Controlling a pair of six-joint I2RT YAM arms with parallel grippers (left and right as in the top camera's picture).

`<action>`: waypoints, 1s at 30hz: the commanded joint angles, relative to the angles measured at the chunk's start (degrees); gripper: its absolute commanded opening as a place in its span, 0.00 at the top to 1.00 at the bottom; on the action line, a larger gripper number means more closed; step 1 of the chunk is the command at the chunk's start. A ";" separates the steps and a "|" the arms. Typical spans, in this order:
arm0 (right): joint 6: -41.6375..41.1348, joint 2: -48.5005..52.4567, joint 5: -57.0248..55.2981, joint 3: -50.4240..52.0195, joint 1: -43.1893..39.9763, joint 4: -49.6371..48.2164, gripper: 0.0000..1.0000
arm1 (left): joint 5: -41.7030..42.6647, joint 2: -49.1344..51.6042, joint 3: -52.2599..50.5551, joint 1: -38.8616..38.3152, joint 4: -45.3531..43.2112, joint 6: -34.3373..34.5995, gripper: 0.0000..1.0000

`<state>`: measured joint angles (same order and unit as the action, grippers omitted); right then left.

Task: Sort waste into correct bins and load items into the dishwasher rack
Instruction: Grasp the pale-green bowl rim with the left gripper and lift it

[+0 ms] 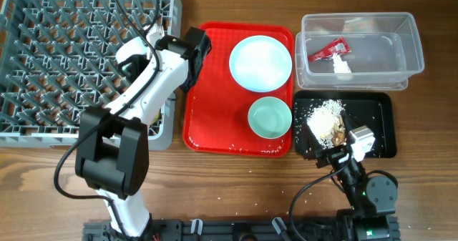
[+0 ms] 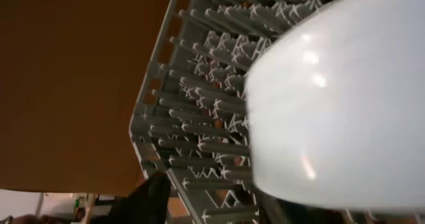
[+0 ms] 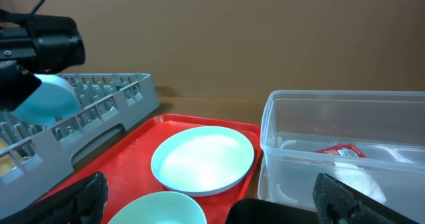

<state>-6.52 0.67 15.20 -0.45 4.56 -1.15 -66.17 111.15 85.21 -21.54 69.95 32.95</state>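
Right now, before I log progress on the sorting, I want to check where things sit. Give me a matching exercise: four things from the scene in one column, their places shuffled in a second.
Things
1. red sachet wrapper
2. food scraps
3. plate
4. held bowl

Places
A. on the red tray
B. at the dishwasher rack
C. in the clear tub
D. in the black tray

Pairs: 1-C, 2-D, 3-A, 4-B
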 commanded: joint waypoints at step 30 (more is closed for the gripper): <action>0.39 -0.39 -0.15 0.15 -0.13 -0.24 0.00 | 76.59 5.03 6.95 -19.15 -12.66 -7.98 0.48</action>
<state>-6.52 0.67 15.20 -0.45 4.56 -1.15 8.05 113.27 92.20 -38.87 58.59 24.29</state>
